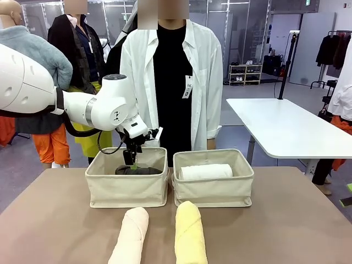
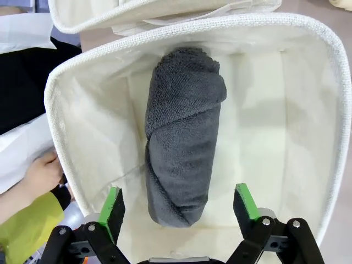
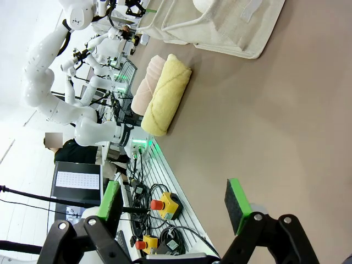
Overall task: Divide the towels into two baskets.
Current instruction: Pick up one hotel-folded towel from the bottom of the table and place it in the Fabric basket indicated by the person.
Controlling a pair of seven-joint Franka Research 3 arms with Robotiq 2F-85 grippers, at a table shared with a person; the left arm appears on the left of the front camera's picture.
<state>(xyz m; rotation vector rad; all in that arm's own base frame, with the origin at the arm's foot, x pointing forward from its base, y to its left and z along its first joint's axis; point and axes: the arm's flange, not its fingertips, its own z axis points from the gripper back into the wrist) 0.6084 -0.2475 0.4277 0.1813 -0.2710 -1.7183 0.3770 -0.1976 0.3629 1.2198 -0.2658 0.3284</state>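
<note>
Two cream canvas baskets stand side by side at mid-table. In the left basket [image 1: 126,190] a dark grey towel [image 2: 184,132] lies rolled up on the floor. My left gripper [image 2: 179,201] hangs open just over that towel's near end, one green pad on each side, neither touching it. The right basket [image 1: 214,190] holds a white towel [image 1: 206,171]. A cream-peach towel [image 1: 132,234] and a pale yellow towel [image 1: 190,234] lie in front of the baskets on the brown table. My right gripper [image 3: 173,201] is open over bare tabletop, well away from the yellow towel [image 3: 165,96].
A person in a white shirt [image 1: 181,71] stands just behind the baskets, with a hand [image 2: 41,173] close to the left basket's outer wall. A white table [image 1: 286,126] stands at the back right. Control boxes and cables [image 3: 165,206] line the robot's side.
</note>
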